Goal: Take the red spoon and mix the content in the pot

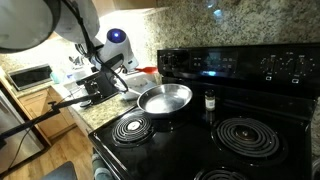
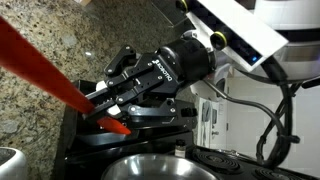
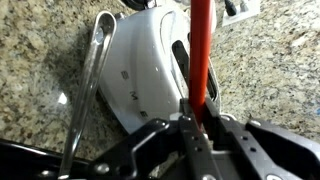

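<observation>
Red-orange long slim plastic spoon [image 2: 45,68] is being clenched in the robot's black fingers [image 2: 118,90] above the speckled granite worktop [image 3: 40,60]; pickup is looking done, while the shallow round silver metal pot [image 1: 165,98] nearby is awaiting stirring.

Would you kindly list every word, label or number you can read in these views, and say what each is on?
"ROBOTIQ": white lettering on the body of the gripper in an exterior view; blurred, so only a probable reading.
Markings on the stove control panel: too small to read.
Print on the white label behind the arm: too blurred to read.
Markings on the silver object in the wrist view: too blurred to read.
</observation>
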Tool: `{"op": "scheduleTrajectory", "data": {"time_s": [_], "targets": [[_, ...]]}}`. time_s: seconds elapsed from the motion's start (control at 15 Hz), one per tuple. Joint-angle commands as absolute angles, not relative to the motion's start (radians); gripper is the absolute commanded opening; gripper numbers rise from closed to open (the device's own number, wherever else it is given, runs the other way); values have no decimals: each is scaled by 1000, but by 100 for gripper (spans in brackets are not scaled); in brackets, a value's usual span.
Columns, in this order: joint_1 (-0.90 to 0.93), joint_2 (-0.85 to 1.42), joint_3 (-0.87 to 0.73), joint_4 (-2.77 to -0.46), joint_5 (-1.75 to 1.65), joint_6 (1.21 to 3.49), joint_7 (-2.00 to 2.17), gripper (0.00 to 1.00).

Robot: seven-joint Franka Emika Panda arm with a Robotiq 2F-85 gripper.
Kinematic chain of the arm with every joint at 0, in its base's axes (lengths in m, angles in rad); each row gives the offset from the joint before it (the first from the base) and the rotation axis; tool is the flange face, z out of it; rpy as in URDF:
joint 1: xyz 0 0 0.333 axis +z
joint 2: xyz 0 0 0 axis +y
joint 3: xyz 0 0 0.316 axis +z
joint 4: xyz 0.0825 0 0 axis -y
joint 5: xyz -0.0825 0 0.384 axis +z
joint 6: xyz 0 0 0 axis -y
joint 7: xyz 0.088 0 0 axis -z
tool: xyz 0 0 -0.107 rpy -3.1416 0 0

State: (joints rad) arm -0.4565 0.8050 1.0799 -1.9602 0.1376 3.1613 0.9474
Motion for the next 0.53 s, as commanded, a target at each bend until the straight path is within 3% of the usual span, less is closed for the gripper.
{"op": "scheduleTrajectory", "data": {"time_s": [0.0, 0.47], "targets": [[-510, 864, 1154, -1945, 266, 3115, 824, 4], [-619, 1023, 1312, -1924, 463, 3017, 643, 4]]}}
